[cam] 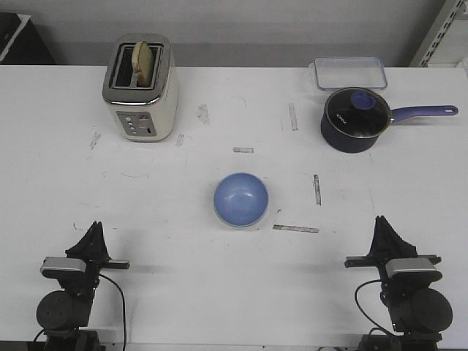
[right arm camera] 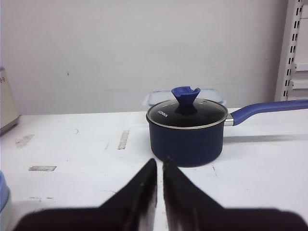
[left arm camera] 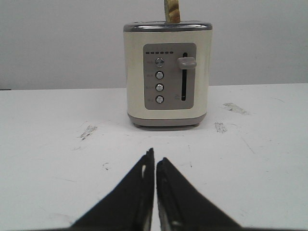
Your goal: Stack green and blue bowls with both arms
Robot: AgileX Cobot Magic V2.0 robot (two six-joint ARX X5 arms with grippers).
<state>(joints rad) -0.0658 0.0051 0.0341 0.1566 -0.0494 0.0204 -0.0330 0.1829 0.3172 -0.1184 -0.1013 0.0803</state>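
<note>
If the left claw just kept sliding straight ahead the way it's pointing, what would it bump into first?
Most likely the toaster. The left gripper, closed, points at its control panel, with only bare table between them as far as its wrist view shows.

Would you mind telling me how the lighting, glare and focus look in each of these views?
Front view: even, soft light, faint shadows, the pot lid shows some glare. Left wrist view: the toaster is sharp, while the shut left tool is dark and soft-edged. Right wrist view: the pot is clear with small highlights; the right tool is blurred.

Bright, even overhead light; soft shadows; slightly soft focus.
</note>
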